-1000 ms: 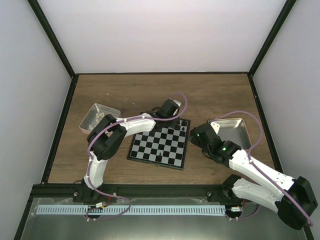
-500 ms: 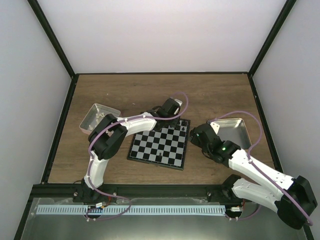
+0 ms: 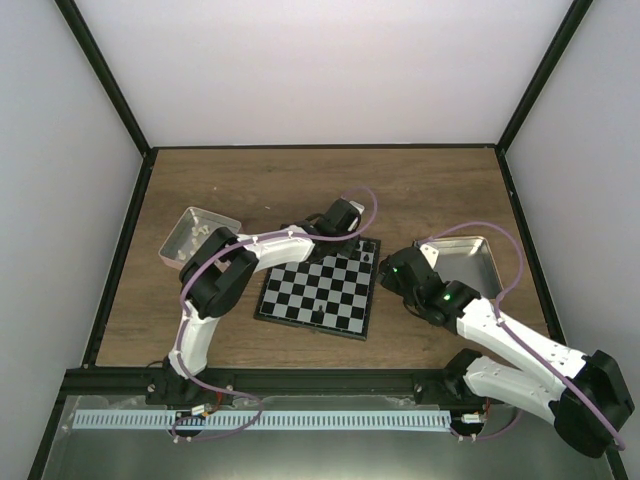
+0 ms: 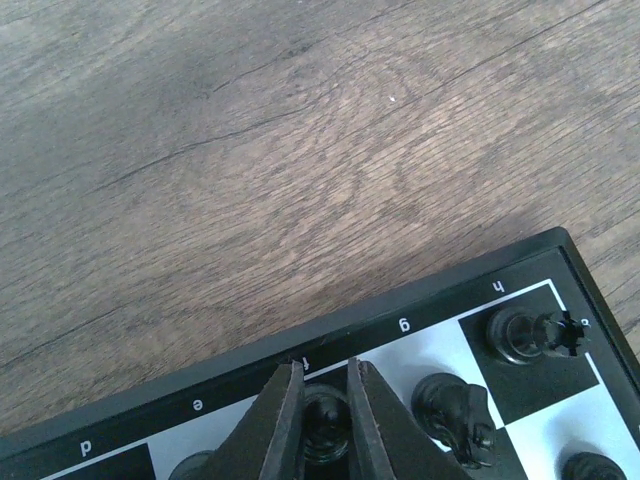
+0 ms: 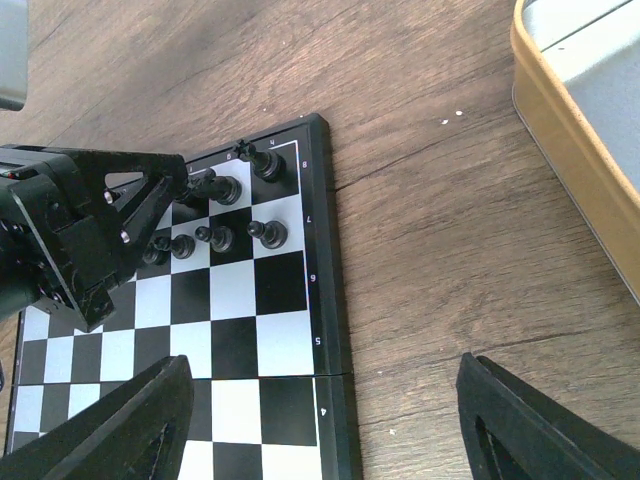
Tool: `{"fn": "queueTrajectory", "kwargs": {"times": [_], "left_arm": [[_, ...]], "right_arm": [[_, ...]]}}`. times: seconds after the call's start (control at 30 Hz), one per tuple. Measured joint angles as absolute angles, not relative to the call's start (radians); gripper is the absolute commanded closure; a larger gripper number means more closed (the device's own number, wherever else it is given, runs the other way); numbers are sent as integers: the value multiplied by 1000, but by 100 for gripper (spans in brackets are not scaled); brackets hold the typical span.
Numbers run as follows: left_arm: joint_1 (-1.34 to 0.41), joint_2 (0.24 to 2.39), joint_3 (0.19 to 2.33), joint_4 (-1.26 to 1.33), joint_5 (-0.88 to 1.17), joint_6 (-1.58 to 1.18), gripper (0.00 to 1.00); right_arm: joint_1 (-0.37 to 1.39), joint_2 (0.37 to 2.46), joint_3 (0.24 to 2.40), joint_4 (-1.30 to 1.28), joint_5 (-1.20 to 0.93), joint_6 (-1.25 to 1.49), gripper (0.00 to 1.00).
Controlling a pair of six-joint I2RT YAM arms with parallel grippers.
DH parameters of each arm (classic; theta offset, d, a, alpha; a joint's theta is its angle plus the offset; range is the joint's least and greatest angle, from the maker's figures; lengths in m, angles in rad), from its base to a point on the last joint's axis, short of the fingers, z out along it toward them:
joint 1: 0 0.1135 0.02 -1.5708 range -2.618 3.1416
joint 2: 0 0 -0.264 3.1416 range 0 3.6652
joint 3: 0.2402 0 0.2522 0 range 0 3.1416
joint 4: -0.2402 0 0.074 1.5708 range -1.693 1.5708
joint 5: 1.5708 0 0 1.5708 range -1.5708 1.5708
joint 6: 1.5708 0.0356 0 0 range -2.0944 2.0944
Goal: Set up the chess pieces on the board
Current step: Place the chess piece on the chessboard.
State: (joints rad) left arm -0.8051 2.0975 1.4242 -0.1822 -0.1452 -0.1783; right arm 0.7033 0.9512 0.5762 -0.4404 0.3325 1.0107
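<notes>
Wooden tabletop (image 3: 300, 190) unchanged from a second ago, board (image 3: 318, 290) at frame centre, left gripper (image 4: 322, 372) barely shifted, clamped on black piece (image 4: 323, 420), its base hard to make out, right gripper (image 5: 325, 372) spread wide.

Black and silvery-grey checks pattern the board (image 3: 312, 287), edged by a thin dark rim with pale lettering, on a brown wood-grain tabletop (image 3: 300, 180). The chess pieces (image 5: 268, 233) at its 1 o'clock corner are glossy black (so is the left tool (image 4: 322, 385), closed about one of them). White arms (image 3: 520, 345) carry purple cables (image 3: 497, 232); the tin (image 5: 560, 130) at 3 o'clock is silvery, tan-rimmed.
</notes>
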Motion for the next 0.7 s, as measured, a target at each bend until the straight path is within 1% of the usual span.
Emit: {"fn": "queueTrajectory", "kwargs": {"times": [0.3,0.43,0.7], "left_arm": [[-805,2098,1424,-200,-128,-173,76],[-805,2090,1424,-208,-115,-169,73],[-805,1958,1419,-220,-111,-178,67]], "right_arm": [[703,955,576,-440,332,1011,26],[703,955,576,-439,332,1011,26],[703,954,576,-426,311,997,25]]}}
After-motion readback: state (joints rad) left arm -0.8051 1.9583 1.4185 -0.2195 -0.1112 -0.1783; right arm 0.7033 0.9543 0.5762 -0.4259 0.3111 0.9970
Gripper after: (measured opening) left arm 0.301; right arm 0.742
